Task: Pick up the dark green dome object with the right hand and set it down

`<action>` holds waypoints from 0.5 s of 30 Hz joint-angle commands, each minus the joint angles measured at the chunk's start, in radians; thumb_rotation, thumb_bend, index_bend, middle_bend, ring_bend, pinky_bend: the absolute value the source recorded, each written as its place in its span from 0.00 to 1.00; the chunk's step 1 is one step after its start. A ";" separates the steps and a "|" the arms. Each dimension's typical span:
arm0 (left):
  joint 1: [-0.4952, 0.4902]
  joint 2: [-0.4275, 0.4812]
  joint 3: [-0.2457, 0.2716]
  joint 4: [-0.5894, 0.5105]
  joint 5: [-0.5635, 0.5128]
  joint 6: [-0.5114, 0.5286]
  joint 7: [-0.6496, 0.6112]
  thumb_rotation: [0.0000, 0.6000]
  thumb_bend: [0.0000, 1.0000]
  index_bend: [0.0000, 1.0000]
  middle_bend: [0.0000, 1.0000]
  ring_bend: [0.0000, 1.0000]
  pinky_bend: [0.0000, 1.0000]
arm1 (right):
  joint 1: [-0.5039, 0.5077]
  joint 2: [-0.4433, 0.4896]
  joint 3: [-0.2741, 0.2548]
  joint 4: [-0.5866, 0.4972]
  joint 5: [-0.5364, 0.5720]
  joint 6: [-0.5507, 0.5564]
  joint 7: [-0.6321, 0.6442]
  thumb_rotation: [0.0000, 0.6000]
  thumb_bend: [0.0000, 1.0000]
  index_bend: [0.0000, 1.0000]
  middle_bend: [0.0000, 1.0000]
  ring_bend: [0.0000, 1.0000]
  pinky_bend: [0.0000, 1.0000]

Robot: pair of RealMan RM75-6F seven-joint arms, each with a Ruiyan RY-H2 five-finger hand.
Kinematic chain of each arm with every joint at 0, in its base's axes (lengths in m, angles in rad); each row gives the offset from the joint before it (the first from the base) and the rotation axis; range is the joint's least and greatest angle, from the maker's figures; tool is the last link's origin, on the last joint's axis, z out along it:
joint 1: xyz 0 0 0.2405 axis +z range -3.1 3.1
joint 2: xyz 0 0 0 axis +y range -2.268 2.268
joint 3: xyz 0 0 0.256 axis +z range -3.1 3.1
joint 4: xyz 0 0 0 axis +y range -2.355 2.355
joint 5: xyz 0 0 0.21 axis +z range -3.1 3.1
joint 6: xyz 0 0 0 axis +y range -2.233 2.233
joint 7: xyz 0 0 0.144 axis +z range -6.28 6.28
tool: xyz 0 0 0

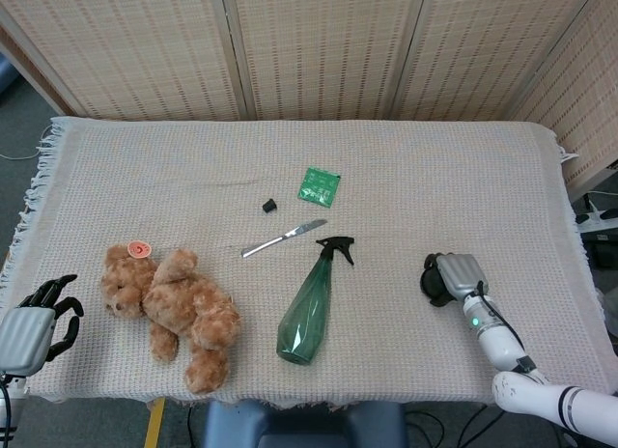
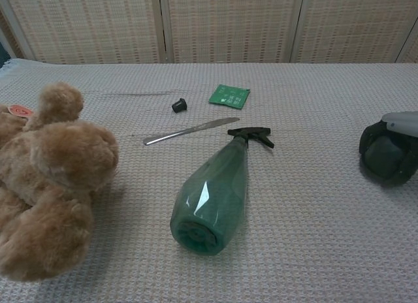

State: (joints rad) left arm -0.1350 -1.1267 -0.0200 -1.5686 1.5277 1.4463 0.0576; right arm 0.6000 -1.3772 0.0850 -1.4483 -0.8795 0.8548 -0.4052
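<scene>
The dark green dome object [image 1: 436, 279] sits low on the cloth-covered bench [image 1: 406, 178] at its right side, well apart from the translucent green plastic spray bottle [image 1: 309, 305], with the right robot hand [image 1: 456, 274] curled over its top and gripping it. If the fingers open unevenly, the rounded shell could probably roll or get dragged along. It looks smooth, nearly black-green and squat. The left robot hand [image 1: 34, 318] hangs empty, fingers loosely apart, over the bench's left end.

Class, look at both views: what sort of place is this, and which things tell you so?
Probably an indoor robot test bench: a table under a woven cloth, folding screens behind, and unrelated items laid out, like a teddy bear and spray bottle.
</scene>
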 commanded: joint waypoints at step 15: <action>0.001 0.001 0.002 -0.002 0.004 0.003 0.004 1.00 0.53 0.53 0.17 0.17 0.39 | -0.024 -0.019 -0.027 0.025 -0.076 0.086 -0.019 1.00 0.14 0.10 0.05 0.01 0.08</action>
State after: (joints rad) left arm -0.1338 -1.1262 -0.0184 -1.5706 1.5313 1.4490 0.0612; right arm 0.5779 -1.3990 0.0584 -1.4200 -0.9544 0.9402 -0.4239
